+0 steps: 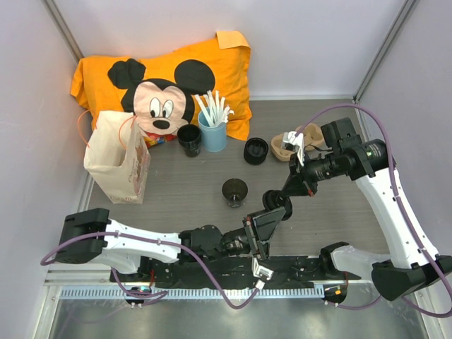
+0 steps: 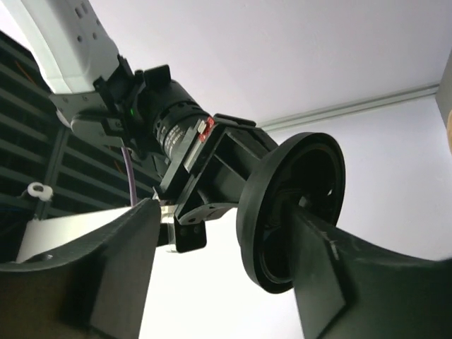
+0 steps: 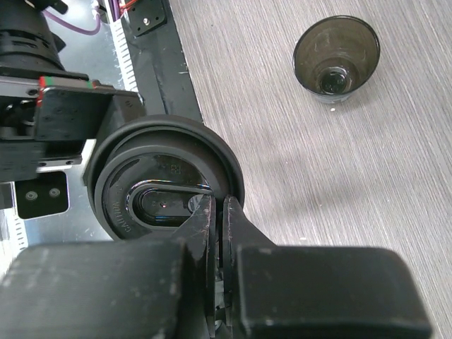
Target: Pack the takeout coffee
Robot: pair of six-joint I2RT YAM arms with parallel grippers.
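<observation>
The right gripper [image 3: 219, 212] is pinched shut on the rim of the black lid [image 3: 152, 191], holding it on edge over the near part of the bench [image 1: 183, 191], right of centre. The left gripper [image 2: 222, 240] stands wide, one finger on either side of the lid. The cup [image 1: 234, 191] sits open and upright mid-bench, just left of the lid. Both look like light, thin plastic, stiffest at the rims, so the cup is probably best held gently there.
</observation>
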